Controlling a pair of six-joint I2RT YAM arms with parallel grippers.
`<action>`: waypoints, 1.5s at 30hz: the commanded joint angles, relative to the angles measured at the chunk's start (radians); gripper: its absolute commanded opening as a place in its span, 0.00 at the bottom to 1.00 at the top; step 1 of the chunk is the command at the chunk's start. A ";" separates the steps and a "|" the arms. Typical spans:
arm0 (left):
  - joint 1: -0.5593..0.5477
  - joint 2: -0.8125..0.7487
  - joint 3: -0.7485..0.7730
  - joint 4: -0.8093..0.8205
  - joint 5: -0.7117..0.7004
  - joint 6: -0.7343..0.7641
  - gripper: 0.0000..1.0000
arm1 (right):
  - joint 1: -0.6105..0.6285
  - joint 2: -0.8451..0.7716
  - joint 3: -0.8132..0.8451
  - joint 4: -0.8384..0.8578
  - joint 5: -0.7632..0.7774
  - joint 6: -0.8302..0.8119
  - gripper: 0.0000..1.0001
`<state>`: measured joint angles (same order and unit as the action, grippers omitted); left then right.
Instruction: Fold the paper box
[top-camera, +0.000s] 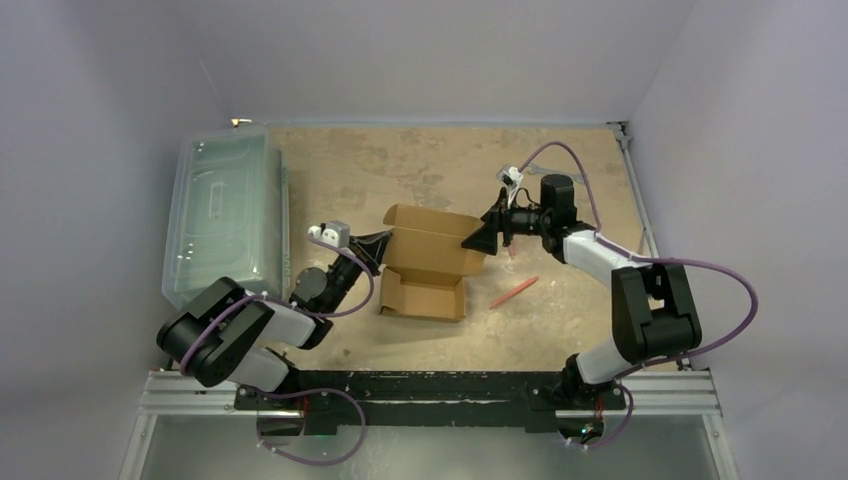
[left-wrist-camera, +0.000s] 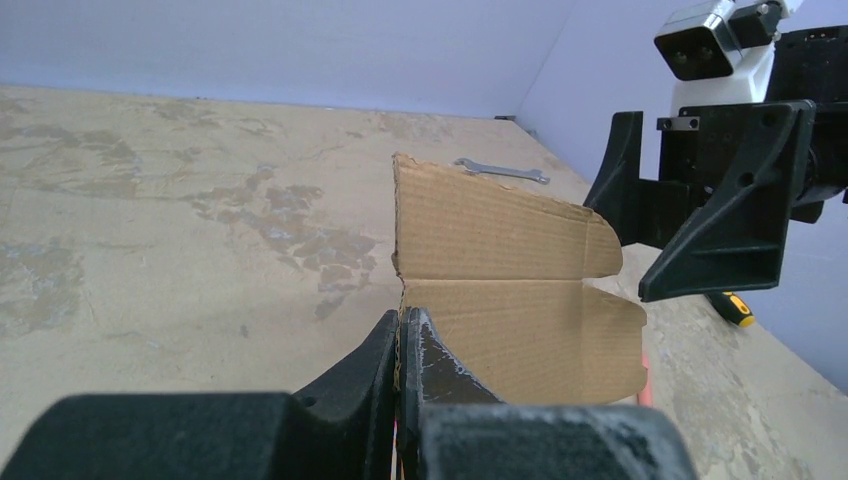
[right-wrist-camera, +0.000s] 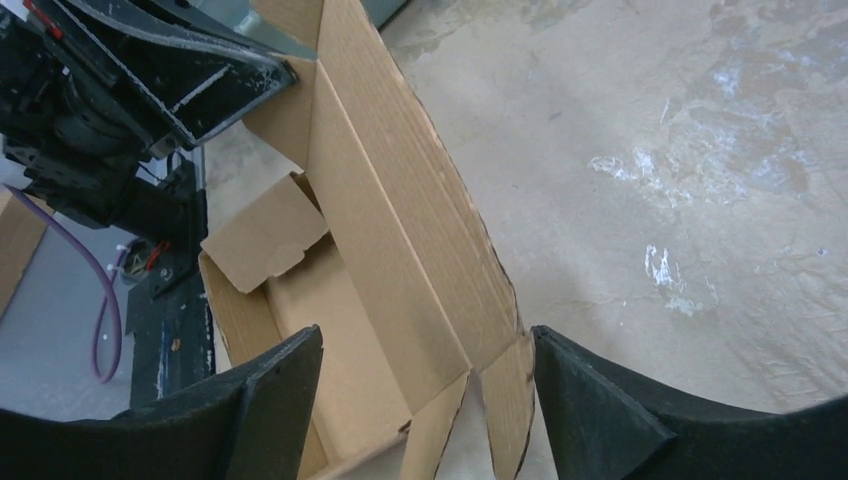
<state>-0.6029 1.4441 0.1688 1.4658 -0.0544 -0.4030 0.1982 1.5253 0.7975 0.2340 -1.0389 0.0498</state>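
The paper box (top-camera: 430, 262) is brown corrugated cardboard, partly formed, and lies mid-table with its lid panel raised. My left gripper (top-camera: 386, 240) is at its left end, shut on the thin edge of a cardboard wall (left-wrist-camera: 500, 270); in the left wrist view the cardboard edge is pinched between the fingers of the gripper (left-wrist-camera: 402, 325). My right gripper (top-camera: 482, 238) is at the box's right end. It stands open (right-wrist-camera: 427, 335), its jaws wide on either side of the raised lid panel (right-wrist-camera: 400, 230) and its end flaps. The right fingertip (right-wrist-camera: 560, 360) is close beside a small flap.
A large clear plastic bin (top-camera: 225, 215) sits at the left of the table. A red pen (top-camera: 513, 292) lies right of the box. A wrench (left-wrist-camera: 503, 172) lies at the far edge, and a yellow-handled tool (left-wrist-camera: 735, 308) lies under the right arm. Walls close in on three sides.
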 joint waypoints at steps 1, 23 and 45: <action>-0.011 -0.016 0.032 0.200 0.043 -0.010 0.00 | 0.007 -0.010 0.047 0.065 -0.041 0.040 0.75; -0.014 -0.522 0.343 -1.371 -0.070 -0.073 0.86 | 0.003 -0.182 0.187 -0.534 -0.049 -0.608 0.00; -0.044 -0.281 0.179 -1.085 0.022 -0.339 0.74 | 0.009 -0.142 0.221 -0.580 -0.010 -0.609 0.00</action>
<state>-0.6182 1.0840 0.3294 0.3397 0.0002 -0.6132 0.2012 1.3895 0.9947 -0.3603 -1.0565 -0.5674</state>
